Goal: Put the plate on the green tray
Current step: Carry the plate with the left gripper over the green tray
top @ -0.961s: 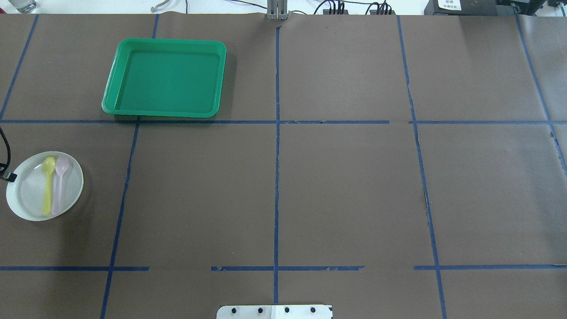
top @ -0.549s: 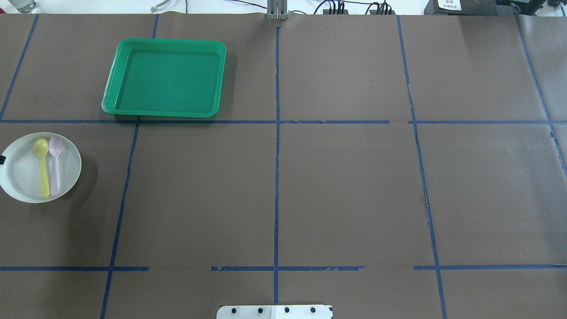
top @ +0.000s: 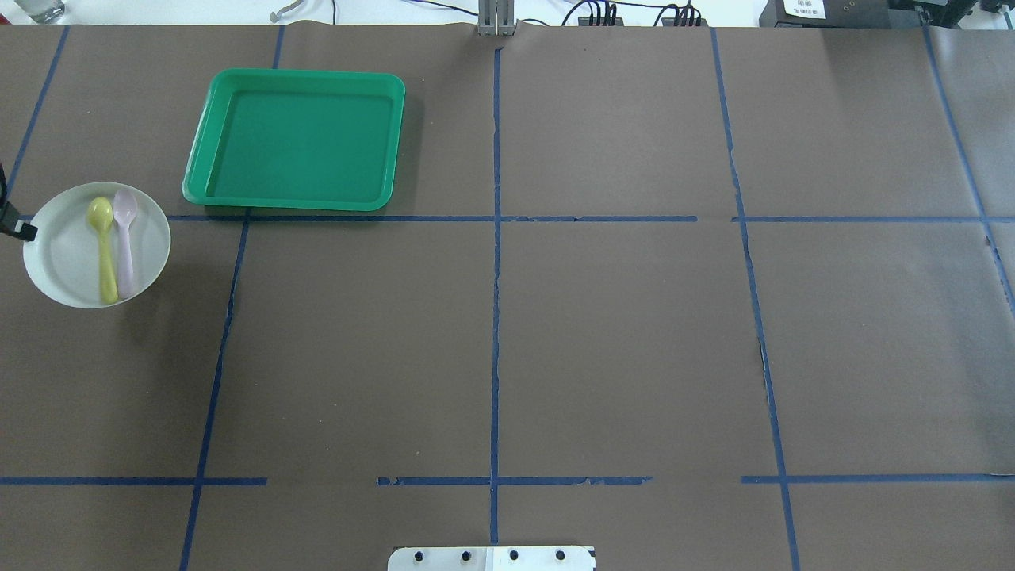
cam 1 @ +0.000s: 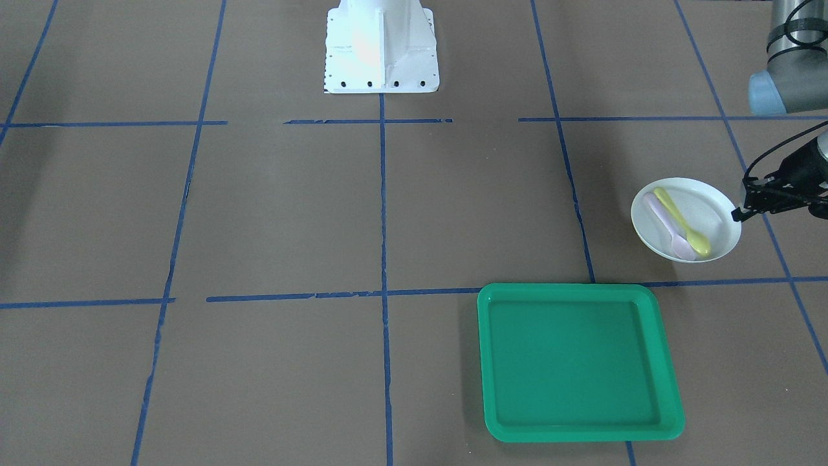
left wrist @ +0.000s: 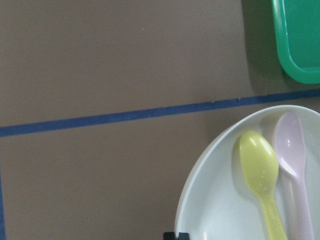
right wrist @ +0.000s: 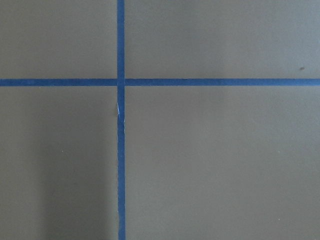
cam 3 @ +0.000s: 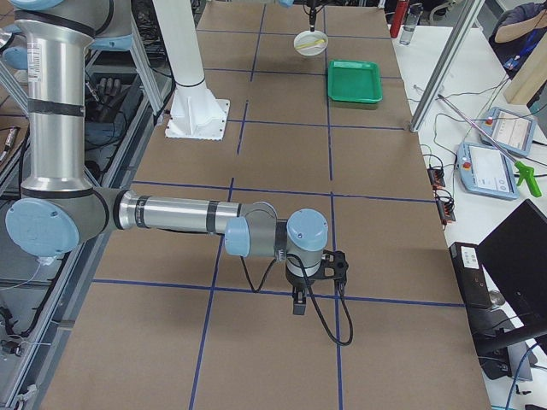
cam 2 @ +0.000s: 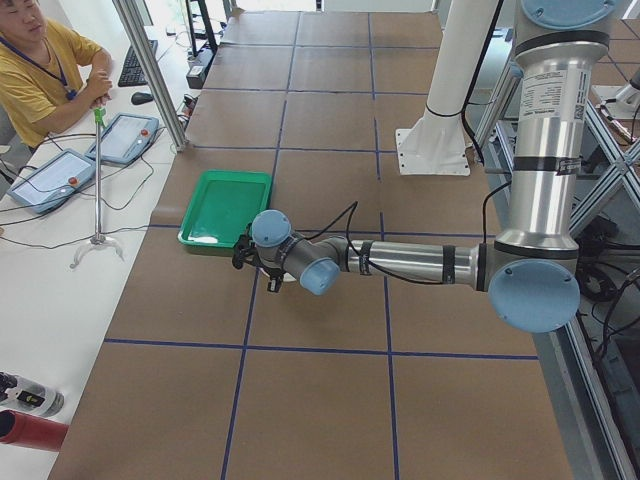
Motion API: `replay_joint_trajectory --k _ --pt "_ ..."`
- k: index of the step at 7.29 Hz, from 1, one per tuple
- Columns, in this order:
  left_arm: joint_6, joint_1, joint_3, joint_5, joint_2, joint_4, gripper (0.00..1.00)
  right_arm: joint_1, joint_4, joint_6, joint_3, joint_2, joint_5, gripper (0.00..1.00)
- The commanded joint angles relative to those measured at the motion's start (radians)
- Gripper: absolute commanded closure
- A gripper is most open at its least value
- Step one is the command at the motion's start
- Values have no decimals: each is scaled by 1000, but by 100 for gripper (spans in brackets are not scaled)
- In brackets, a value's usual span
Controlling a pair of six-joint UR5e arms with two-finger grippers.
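Pinches the white plate [top: 63, 258] by its rim with the left gripper [top: 26, 231], jaws closed on the edge nearest the arm. Holds it clear of the tabletop [top: 603, 341], judging by the shadow thrown below and to one side of it in the overhead view. Hangs over a blue tape line [top: 444, 218], near the green tray [top: 301, 147] but apart from it, just off the tray's corner on the robot's left and nearer the robot. Not yet over the tray.

Bears two small plastic spoons side by side, bowls pointing away from the robot: a yellow spoon [top: 104, 254] nearer the jaws, and a pale pink spoon [top: 125, 246] against it on the tray side.

Shows, from the left wrist camera, a black fingertip [left wrist: 176, 235] at the plate's rim and a corner of the tray at the upper right.

Points down over a crossing of tape lines well apart from all this, on the robot's right: the right gripper [cam 3: 299, 306]. Its jaws stand wide open.
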Motion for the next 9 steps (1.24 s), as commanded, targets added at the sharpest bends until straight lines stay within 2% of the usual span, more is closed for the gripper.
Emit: replay_joint_trajectory --k 1,3,7,9 --pt "-3 -35 176 -66 -218 76 100 0 0 0 0 1 0 0" --pt "-3 -36 318 -118 -363 160 100 0 0 0 0 -1 0 0" --pt "-8 -32 566 -159 -590 153 100 0 0 0 0 -1 0 0" --pt "-32 14 649 -167 -643 84 100 0 0 0 0 -1 0 0"
